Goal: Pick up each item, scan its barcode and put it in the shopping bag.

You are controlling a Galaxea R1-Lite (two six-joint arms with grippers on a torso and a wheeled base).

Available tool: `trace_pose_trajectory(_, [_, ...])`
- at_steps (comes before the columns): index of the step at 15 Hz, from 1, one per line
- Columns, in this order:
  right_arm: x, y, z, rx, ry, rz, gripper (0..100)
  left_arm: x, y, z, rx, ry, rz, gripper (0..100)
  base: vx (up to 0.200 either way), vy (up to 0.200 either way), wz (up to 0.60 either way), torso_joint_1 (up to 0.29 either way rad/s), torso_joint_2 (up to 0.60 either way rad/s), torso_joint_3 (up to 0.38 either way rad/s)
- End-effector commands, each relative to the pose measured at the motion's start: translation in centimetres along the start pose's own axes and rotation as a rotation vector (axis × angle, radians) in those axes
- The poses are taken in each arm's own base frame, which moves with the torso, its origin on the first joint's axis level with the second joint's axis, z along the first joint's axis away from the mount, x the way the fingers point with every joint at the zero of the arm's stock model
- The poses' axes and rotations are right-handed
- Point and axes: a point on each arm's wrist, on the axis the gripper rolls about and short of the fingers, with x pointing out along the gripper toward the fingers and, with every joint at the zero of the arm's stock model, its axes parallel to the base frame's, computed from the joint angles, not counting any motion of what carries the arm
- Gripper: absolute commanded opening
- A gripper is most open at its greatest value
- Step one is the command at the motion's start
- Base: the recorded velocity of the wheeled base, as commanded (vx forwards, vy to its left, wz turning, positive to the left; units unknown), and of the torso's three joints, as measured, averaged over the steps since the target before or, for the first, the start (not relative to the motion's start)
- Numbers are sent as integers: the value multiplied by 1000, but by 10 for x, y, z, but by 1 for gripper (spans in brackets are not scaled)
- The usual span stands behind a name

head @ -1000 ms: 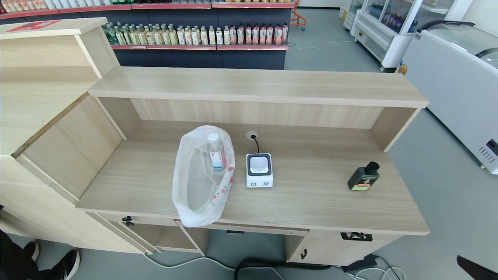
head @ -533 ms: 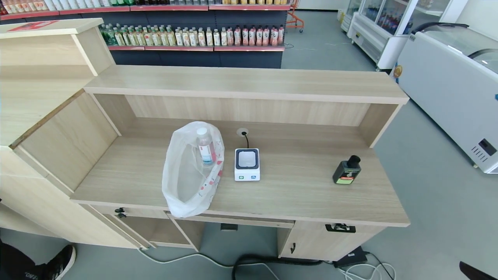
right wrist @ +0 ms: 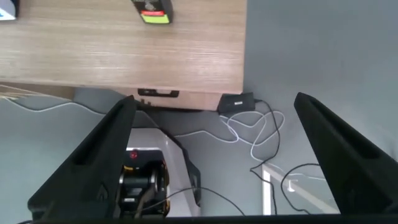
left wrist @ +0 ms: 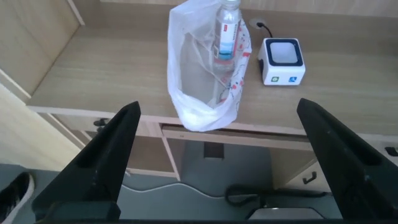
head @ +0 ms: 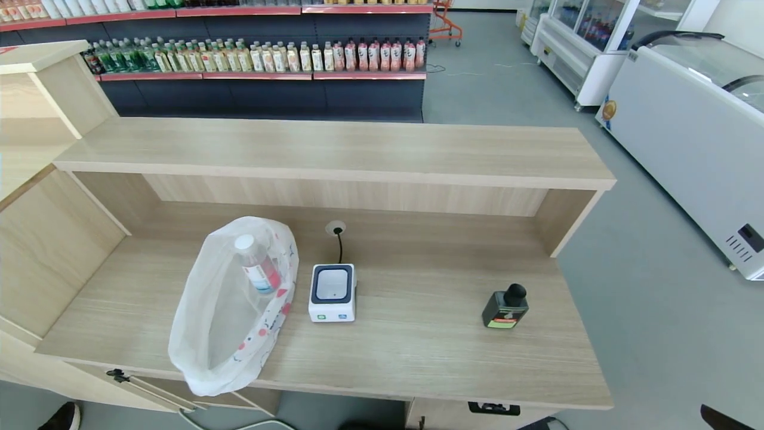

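Observation:
On the wooden counter (head: 418, 352) a white plastic shopping bag (head: 215, 334) lies open with a clear water bottle (head: 256, 272) leaning inside it. A white barcode scanner (head: 332, 292) stands just right of the bag, and a small black bottle (head: 505, 306) stands alone towards the right end. My left gripper (left wrist: 217, 111) is open in front of the counter's edge, facing the shopping bag (left wrist: 205, 68), the water bottle (left wrist: 227, 31) and the scanner (left wrist: 283, 60). My right gripper (right wrist: 214, 104) is open off the counter's front right corner, with the black bottle (right wrist: 152, 9) ahead of it.
A raised ledge (head: 334, 149) runs along the counter's back, with a side wall at the left. Drink shelves (head: 256, 57) stand behind and freezers (head: 686, 119) at the right. Cables and a power brick (right wrist: 239, 102) lie on the floor below the right corner.
The head camera has shifted, so the counter now sits lower and further left in the picture. The bag, scanner and both bottles keep their places on it.

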Motion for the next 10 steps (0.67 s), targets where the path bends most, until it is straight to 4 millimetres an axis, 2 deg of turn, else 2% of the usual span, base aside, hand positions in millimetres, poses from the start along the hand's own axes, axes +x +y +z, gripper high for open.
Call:
trace_pose_trajectory(1, [1, 0, 0, -1, 3, 4, 100, 0, 0, 0, 0, 0, 0, 100, 0, 0, 0, 0, 0, 0])
trace_pose_trajectory(5, [7, 1, 1, -10, 46, 56, 100, 0, 0, 0, 0, 0, 0, 100, 0, 0, 0, 0, 0, 0])
trace_pose_trajectory(10, [53, -8, 15, -180, 291, -44, 100, 0, 0, 0, 0, 0, 0, 100, 0, 0, 0, 0, 0, 0])
